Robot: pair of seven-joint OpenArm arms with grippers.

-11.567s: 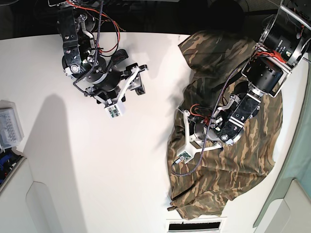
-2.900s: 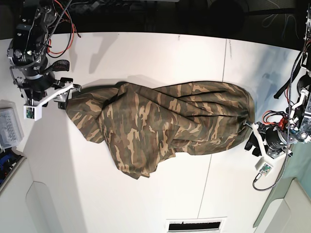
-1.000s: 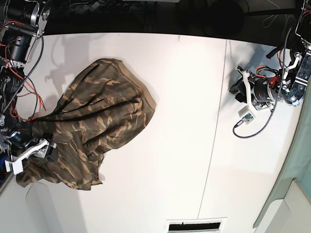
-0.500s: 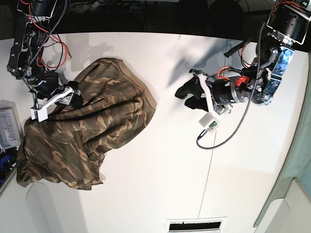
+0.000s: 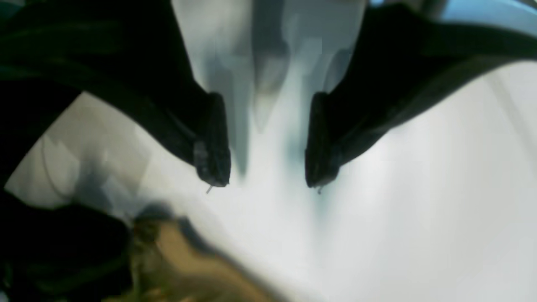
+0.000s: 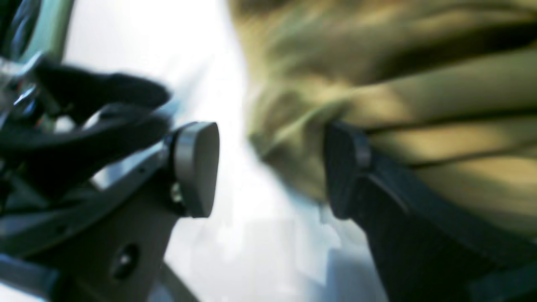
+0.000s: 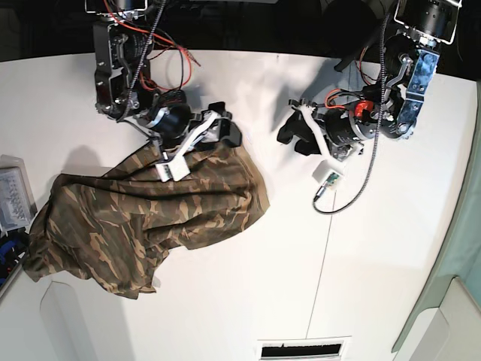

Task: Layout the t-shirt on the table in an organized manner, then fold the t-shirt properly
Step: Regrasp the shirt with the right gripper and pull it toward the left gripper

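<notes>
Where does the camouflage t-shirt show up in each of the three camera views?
Base: the t-shirt lies rumpled across the left half.
Left wrist: a blurred patch at the bottom left.
Right wrist: blurred, fills the upper right.
Shared landmark: the white table, seen in every view.

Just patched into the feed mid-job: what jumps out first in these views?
The crumpled camouflage-print cloth t-shirt dominates, bunched on the base view's left half of the matte white table, not laid flat. The right gripper sits open at the shirt's upper edge, nothing between its jaws. The left gripper hovers open and empty over bare table, apart from the shirt.
</notes>
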